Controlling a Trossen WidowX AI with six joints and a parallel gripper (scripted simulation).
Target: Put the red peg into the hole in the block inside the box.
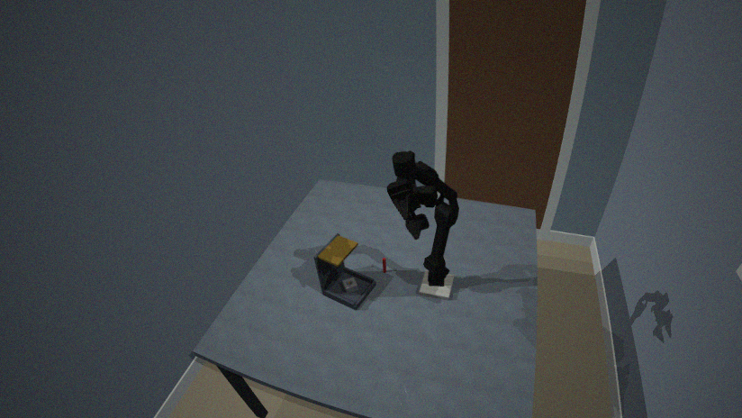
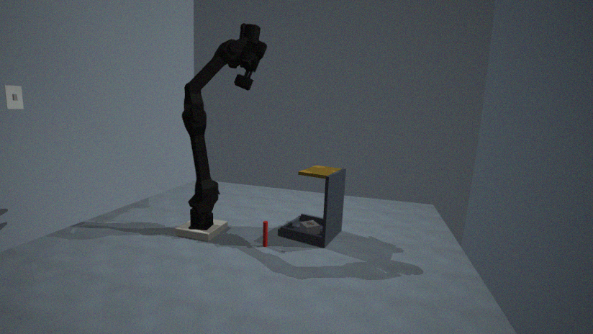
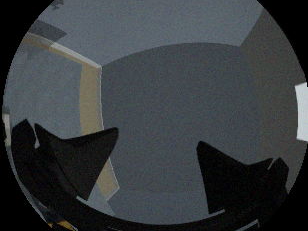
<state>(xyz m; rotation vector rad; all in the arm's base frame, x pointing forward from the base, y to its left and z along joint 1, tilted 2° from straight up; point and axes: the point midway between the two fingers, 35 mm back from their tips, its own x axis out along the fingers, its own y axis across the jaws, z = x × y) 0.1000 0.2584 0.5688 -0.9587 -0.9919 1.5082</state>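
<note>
The red peg [image 1: 384, 265] [image 2: 265, 234] stands upright on the table, between the arm's base and the box. The dark box [image 1: 339, 301] [image 2: 336, 207] has a tall back wall and low sides, with its open front towards the arm. The pale block [image 1: 349, 284] [image 2: 309, 226] with a hole in its top sits on the box floor. The flat yellow roof [image 1: 337, 249] [image 2: 319, 171] sticks out from the back wall, high above it. My gripper [image 1: 411, 227] [image 3: 159, 140] is open and empty, high above the table. The wrist view shows no peg.
The arm stands on a pale base plate [image 1: 425, 291] [image 2: 207, 235] close to the peg. The roof edge and back wall rise well above the peg's top. A little yellow [image 3: 62, 225] shows at the lower left edge of the wrist view. Walls stand beyond the table.
</note>
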